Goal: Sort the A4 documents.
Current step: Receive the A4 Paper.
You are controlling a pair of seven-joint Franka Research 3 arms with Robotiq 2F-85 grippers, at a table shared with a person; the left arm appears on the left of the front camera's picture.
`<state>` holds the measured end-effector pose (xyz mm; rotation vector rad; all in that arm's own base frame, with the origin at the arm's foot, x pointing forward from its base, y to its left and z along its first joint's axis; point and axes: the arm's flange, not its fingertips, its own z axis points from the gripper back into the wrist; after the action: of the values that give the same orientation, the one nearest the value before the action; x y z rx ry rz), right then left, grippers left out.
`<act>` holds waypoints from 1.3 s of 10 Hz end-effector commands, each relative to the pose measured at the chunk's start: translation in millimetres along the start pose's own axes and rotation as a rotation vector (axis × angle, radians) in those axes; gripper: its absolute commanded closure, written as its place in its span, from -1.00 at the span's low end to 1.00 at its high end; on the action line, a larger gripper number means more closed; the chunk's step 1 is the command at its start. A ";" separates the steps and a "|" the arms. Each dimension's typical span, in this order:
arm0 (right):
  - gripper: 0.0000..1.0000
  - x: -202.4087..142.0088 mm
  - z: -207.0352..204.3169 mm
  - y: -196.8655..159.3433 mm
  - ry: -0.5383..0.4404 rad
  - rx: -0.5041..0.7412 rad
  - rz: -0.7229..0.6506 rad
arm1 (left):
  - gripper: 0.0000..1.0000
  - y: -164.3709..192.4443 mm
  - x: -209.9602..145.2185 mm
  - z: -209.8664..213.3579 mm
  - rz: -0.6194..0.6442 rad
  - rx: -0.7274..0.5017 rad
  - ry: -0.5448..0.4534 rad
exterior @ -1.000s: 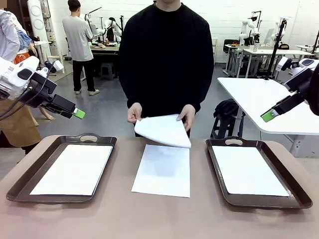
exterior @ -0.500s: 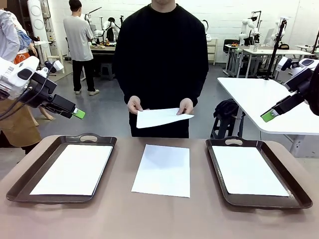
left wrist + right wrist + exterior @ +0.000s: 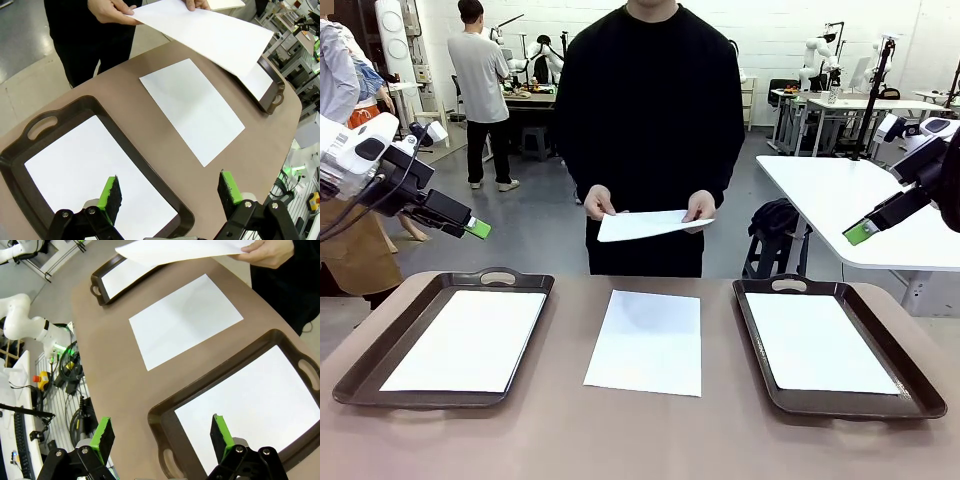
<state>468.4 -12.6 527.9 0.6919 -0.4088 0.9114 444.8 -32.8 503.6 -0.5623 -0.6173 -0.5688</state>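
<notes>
One white A4 sheet (image 3: 647,340) lies flat on the brown table between two dark brown trays. The left tray (image 3: 360,372) holds a white sheet (image 3: 468,338), and the right tray (image 3: 910,385) holds another (image 3: 817,341). The person at the far side holds a further sheet (image 3: 648,224) level in both hands above the table's far edge. My left gripper (image 3: 477,228) hangs open high over the left tray, my right gripper (image 3: 861,232) open high over the right one. From the wrists I see the left tray's sheet (image 3: 95,170) and the right tray's sheet (image 3: 250,405) below open, empty fingers.
A white side table (image 3: 860,205) stands at the right beyond the right tray. Another person (image 3: 480,90) stands far back at a bench. Bare tabletop (image 3: 640,430) runs along the near edge in front of the trays.
The person has lifted the sheet from a drooping tilt above the middle sheet up to a level hold at waist height. Both arms have stayed still.
</notes>
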 end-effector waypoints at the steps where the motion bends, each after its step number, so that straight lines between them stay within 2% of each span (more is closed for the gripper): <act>1: -1.00 0.2 0.3 -0.5 -0.001 -0.005 0.000 | -1.00 -0.3 0.1 0.9 0.000 -0.007 -0.007; 13: -1.00 0.2 0.3 -0.5 -0.001 -0.005 0.000 | -1.00 -0.3 0.1 0.9 0.000 -0.007 -0.007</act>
<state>468.4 -12.6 527.9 0.6919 -0.4088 0.9115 444.8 -32.8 503.6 -0.5623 -0.6173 -0.5689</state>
